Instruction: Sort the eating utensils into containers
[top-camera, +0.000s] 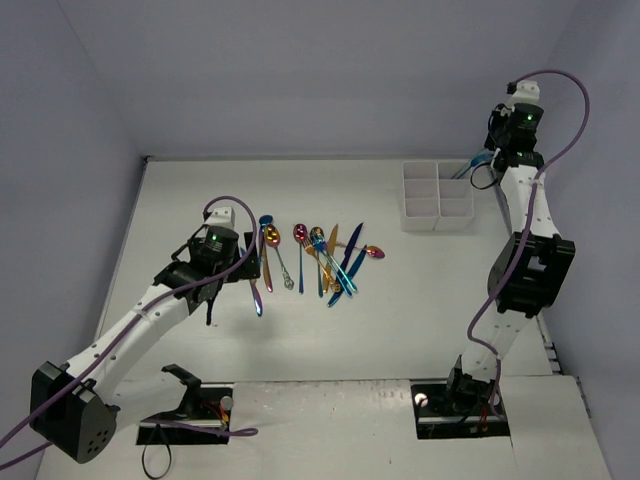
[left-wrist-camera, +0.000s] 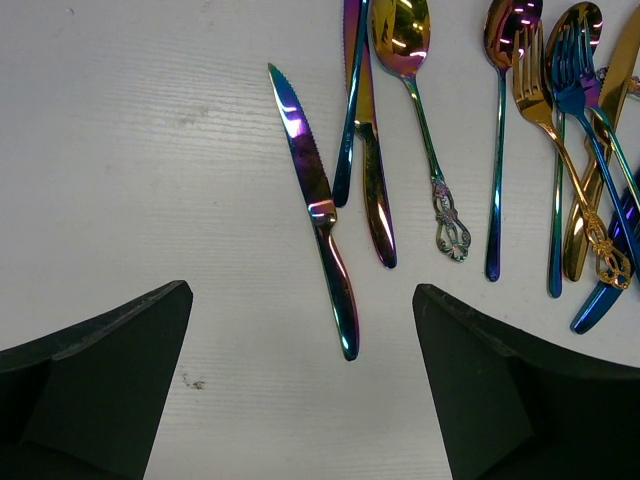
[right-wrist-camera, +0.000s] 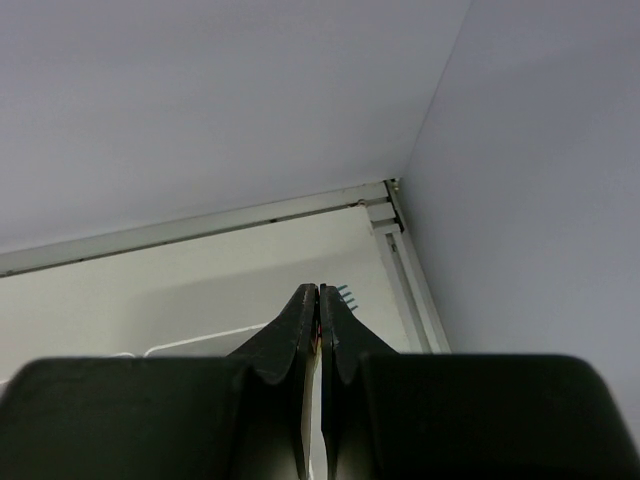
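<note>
Now fork (right-wrist-camera: 346, 293) beyond shut R gripper (right-wrist-camera: 318, 292), tines past fingertips (right-wrist-camera: 303, 300).

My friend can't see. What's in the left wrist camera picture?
The left pincer, two black fingers spread wide open, hangs over a white table, with a shiny rainbow-coloured serrated metal knife lying between them. More shiny gold, blue and rainbow spoons and forks lie to the right.

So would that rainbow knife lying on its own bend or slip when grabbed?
Probably stiff: the knife looks like solid metal, straight end to end. Likely slippery, given its glossy mirror finish. It lies flat on the table, so a push would likely slide it, not roll it.
</note>
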